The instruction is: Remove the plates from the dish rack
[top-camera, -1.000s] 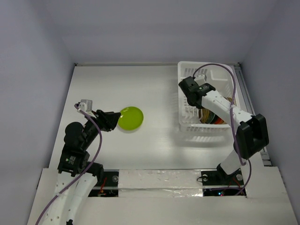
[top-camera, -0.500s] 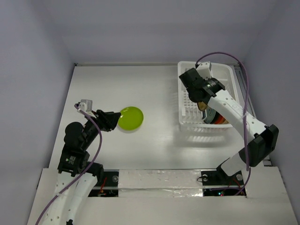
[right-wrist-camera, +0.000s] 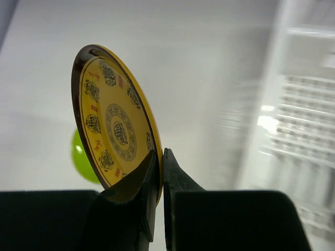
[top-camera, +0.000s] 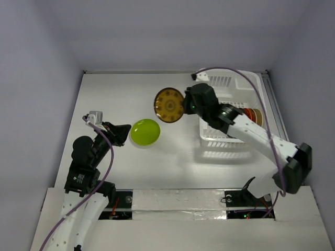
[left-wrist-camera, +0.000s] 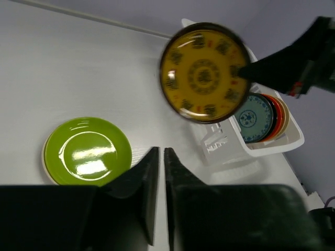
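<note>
My right gripper (top-camera: 184,104) is shut on the rim of a yellow patterned plate with a dark brown rim (top-camera: 168,105), held on edge in the air left of the white dish rack (top-camera: 230,83). The plate also shows in the right wrist view (right-wrist-camera: 112,123) and the left wrist view (left-wrist-camera: 205,72). A lime green plate (top-camera: 145,132) lies flat on the table; a cream rim shows under it (left-wrist-camera: 86,150). Teal, red and orange plates (left-wrist-camera: 259,116) stand on edge in the rack. My left gripper (top-camera: 125,132) is shut and empty just left of the green plate.
The table is white with grey walls around it. The rack stands at the far right by the table's right edge (top-camera: 277,110). Purple cables run along both arms.
My right gripper has lifted the yellow plate out of the rack and carried it left, over the table. The left arm has hardly moved.
</note>
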